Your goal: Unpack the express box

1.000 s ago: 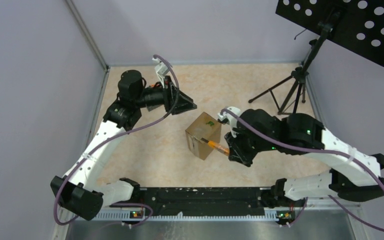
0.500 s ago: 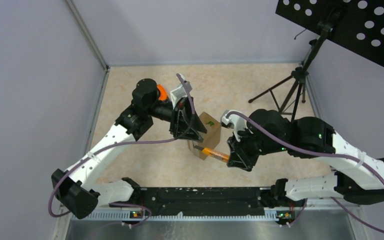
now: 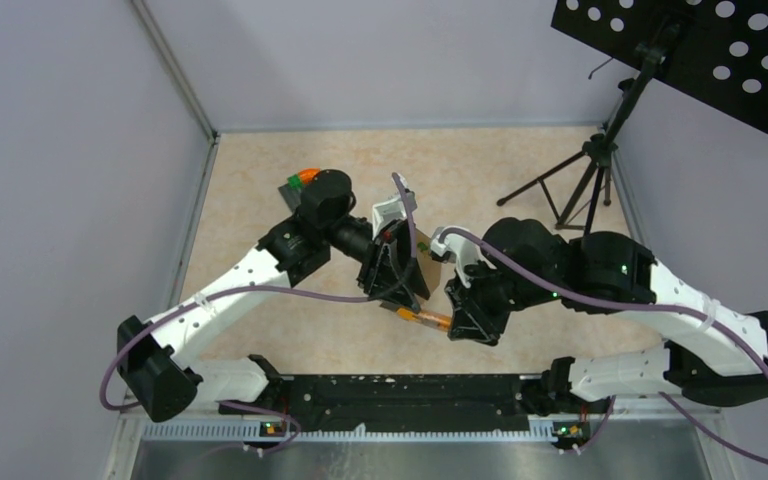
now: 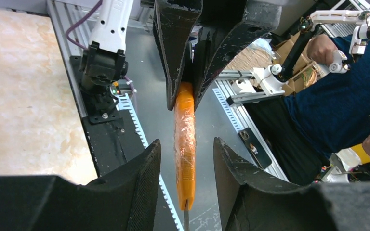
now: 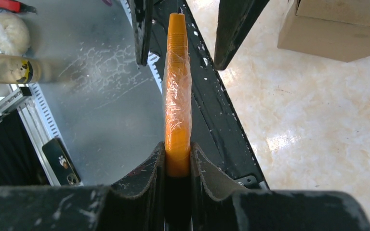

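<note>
Left gripper hangs over the express box on the worktop and hides most of it from above; box long axis unreadable. Left jaws spread, straddling the orange film-wrapped cutter, which the right gripper pinches. Music stand back right

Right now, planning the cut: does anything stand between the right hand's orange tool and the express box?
Yes: in the right wrist view the left hand straddles the orange tool, one finger between it and the express box.

Orange cutter wrapped in glossy clear film; plain brown cardboard box; counter beige with pale marbling; purple cables.
</note>
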Controlling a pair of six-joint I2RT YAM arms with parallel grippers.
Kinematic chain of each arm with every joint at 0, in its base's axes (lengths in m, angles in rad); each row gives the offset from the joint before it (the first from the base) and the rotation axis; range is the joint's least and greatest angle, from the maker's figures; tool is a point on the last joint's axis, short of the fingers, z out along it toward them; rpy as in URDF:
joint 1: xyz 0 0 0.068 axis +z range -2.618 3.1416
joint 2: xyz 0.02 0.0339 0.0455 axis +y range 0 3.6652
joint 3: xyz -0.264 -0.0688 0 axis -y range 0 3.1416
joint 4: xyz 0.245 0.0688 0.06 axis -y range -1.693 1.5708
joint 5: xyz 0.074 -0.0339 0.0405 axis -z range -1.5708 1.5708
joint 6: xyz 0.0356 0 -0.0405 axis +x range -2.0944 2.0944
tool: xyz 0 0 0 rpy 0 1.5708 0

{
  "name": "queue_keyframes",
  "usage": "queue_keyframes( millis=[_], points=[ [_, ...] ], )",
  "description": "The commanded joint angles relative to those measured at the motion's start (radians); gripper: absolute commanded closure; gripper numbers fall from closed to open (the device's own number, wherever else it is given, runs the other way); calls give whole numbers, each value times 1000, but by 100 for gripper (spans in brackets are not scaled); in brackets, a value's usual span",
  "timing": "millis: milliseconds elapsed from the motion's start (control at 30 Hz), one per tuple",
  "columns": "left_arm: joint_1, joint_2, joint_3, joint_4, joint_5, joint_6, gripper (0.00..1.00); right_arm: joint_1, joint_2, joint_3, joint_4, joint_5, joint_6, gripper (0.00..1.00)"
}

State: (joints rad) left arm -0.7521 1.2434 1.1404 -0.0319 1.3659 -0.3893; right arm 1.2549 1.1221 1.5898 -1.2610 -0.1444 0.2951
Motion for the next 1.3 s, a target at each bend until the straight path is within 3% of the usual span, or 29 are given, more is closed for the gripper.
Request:
queue_keyframes(
  millis=[0,433,567,733,967,1167,1267],
  points=[
    [-26,5,-9,-59,25,79,53,12,6,22,16,-19,-19,100],
    [-94,-8,-68,-138,18,121,66,11,34,22,-9,-40,-27,100],
    [-98,-17,-82,-138,12,120,76,11,38,29,-10,-15,-20,100],
    [-98,-29,-109,-104,1,98,100,11,39,52,3,39,2,100],
    [-70,-46,-144,-1,12,28,100,12,-3,37,74,80,54,100],
    [-22,-81,-221,218,16,-122,100,11,-50,-3,131,89,92,81],
    [-8,-85,-235,245,12,-144,100,11,-66,-9,150,98,105,72]
  ],
)
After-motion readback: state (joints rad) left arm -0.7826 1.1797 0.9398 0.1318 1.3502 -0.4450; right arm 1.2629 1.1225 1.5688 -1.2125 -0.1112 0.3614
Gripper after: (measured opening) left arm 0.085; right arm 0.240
